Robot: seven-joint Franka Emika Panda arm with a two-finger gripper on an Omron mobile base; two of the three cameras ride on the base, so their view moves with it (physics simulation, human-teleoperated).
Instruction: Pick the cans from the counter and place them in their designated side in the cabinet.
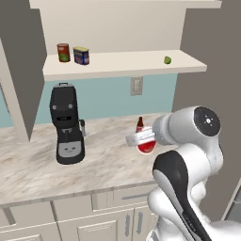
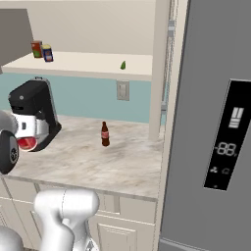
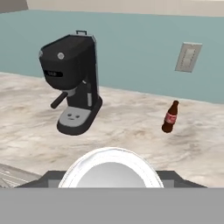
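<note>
My gripper (image 1: 142, 140) is shut on the bright red can (image 1: 147, 146) with a white band and holds it above the counter (image 1: 37, 164), right of the middle. From the right base the red can (image 2: 27, 143) shows beside the arm. In the hand view its silvery top (image 3: 111, 168) sits between the dark fingers (image 3: 48, 178). The dark blue can (image 1: 81, 55) with a yellow top stands at the left of the cabinet shelf (image 1: 127, 63), next to a dark red can (image 1: 63, 52). The blue can (image 2: 47, 53) shows there too.
A black coffee machine (image 1: 67, 124) stands at the counter's left. A slim brown bottle (image 1: 140, 124) stands just behind the held can. A small green fruit (image 1: 167, 60) lies at the shelf's right end. A grey fridge (image 2: 215, 122) bounds the counter on the right.
</note>
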